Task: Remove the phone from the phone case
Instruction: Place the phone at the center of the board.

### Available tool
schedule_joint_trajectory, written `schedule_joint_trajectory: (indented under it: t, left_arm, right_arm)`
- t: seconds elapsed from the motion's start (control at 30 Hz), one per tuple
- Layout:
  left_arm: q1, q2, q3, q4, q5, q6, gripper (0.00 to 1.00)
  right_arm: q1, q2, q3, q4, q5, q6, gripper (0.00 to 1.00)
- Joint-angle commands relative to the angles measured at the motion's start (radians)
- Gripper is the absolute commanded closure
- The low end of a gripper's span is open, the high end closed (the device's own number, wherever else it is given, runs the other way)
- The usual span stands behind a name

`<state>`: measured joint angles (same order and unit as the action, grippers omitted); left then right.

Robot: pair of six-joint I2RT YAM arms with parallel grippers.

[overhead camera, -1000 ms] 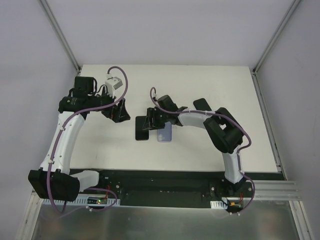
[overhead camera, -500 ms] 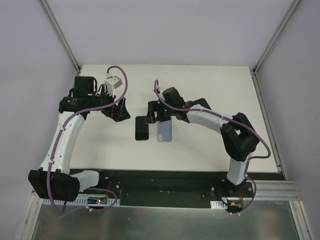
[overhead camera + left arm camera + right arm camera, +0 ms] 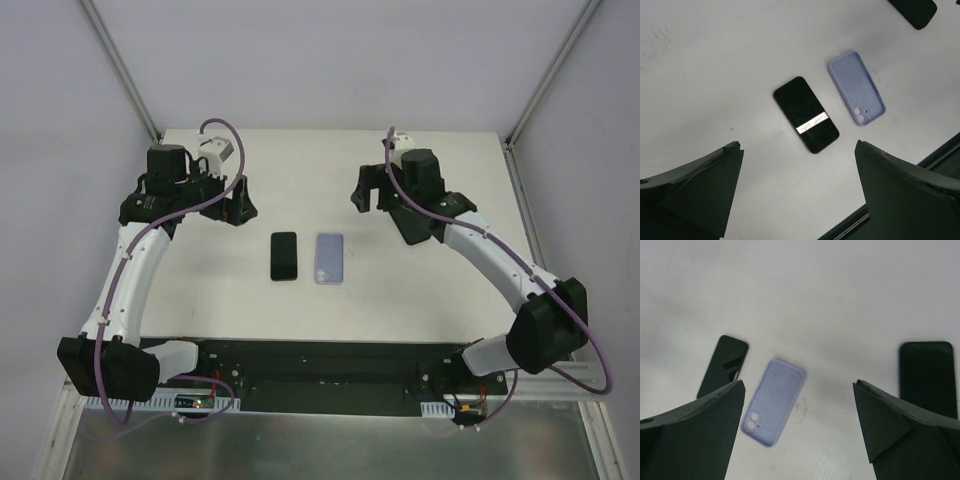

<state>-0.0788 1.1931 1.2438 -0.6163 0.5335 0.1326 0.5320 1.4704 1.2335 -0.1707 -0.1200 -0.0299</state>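
Phone and lilac case lie side by side on the counter, not touching — left jaws and right jaws gape wide, empty.

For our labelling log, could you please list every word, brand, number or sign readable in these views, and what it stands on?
None can be read.
The black phone has a dark screen with only a pale reflected stripe.
The lilac phone case is plain, no logo visible.
Any print on the small board at the left arm's base is too small to tell.
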Motion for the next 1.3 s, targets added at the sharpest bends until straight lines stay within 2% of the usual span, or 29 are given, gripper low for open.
schedule_joint_trajectory:
  t: [0.0, 0.2, 0.53, 1.07, 1.27]
  left_arm:
    - [-0.001, 0.019, 0.0, 0.09, -0.029, -0.076, 0.01]
    - [-0.001, 0.039, -0.021, 0.122, -0.036, -0.097, 0.01]
    - [-0.001, 0.025, -0.084, 0.135, -0.063, -0.074, 0.01]
    - [-0.001, -0.027, -0.136, 0.128, -0.049, -0.016, 0.01]
    - [-0.001, -0.024, -0.132, 0.127, -0.043, -0.022, 0.01]
  right_arm:
    - [-0.065, -0.125, -0.092, -0.053, 0.209, -0.044, 0.01]
    - [-0.193, -0.206, -0.181, -0.078, 0.221, -0.013, 0.01]
    - [-0.383, -0.019, -0.129, -0.164, 0.149, -0.062, 0.01]
    - [-0.389, 0.413, 0.21, -0.365, 0.128, -0.18, 0.01]
    - [-0.385, 0.511, 0.328, -0.452, 0.031, -0.237, 0.01]
